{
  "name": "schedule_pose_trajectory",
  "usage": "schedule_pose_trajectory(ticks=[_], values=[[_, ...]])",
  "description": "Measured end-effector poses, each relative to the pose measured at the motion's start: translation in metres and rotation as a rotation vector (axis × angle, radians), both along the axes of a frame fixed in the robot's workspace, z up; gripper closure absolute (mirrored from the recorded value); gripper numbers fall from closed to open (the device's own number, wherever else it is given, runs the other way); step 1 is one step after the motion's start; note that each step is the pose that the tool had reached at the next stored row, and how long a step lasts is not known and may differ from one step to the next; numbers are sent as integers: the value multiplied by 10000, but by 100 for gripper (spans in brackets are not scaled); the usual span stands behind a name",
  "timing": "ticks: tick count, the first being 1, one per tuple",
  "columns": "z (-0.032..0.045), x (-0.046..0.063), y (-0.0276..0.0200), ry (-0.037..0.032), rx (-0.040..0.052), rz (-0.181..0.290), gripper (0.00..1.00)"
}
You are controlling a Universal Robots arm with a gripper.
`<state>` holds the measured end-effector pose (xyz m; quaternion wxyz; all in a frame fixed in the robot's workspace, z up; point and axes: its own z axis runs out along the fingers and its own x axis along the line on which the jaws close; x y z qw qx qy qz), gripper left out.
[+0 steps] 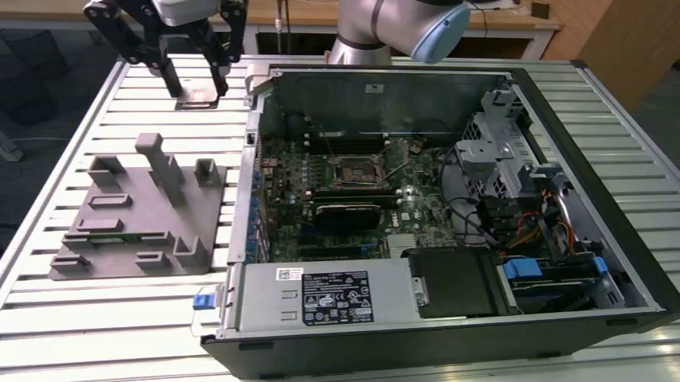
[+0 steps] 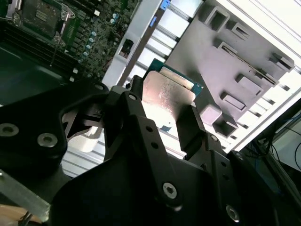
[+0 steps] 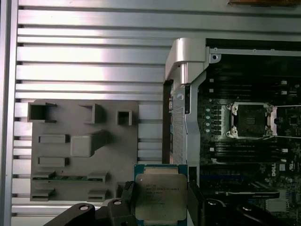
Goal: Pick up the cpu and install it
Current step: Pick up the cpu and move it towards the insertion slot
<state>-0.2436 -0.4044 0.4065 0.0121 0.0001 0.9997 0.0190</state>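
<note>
Right now the black two-fingered hand (image 1: 197,86) grips the small flat square cpu (image 1: 199,97) with its silvery metal top and thin green rim, one finger (image 3: 195,203) pressed against each of two opposite edges. In the exterior view the chip sits near the far corner of the ribbed aluminium surface (image 1: 107,318), on that view's left. It seems to hang well above the slats, though the gap is hard to judge from there.

In both wrist views the cpu (image 3: 161,193) (image 2: 167,94) lies flat between the fingers with its metal top facing the cameras.

A grey plastic fixture block (image 1: 133,219) with raised pegs and pockets lies on the surface, apart from the chip. Beside the block, on the exterior view's right, lies the open black computer case (image 1: 595,159). Its green motherboard (image 1: 415,211) is exposed. The square metal-framed socket (image 3: 249,120) with a dark centre sits on the board, well apart from the held chip.
</note>
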Motion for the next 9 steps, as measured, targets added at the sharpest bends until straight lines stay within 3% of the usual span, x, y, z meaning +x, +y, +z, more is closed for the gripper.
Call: schedule_pose_trajectory(ticks=[9], values=[[0, 246, 0, -1, 1, -1, 47]])
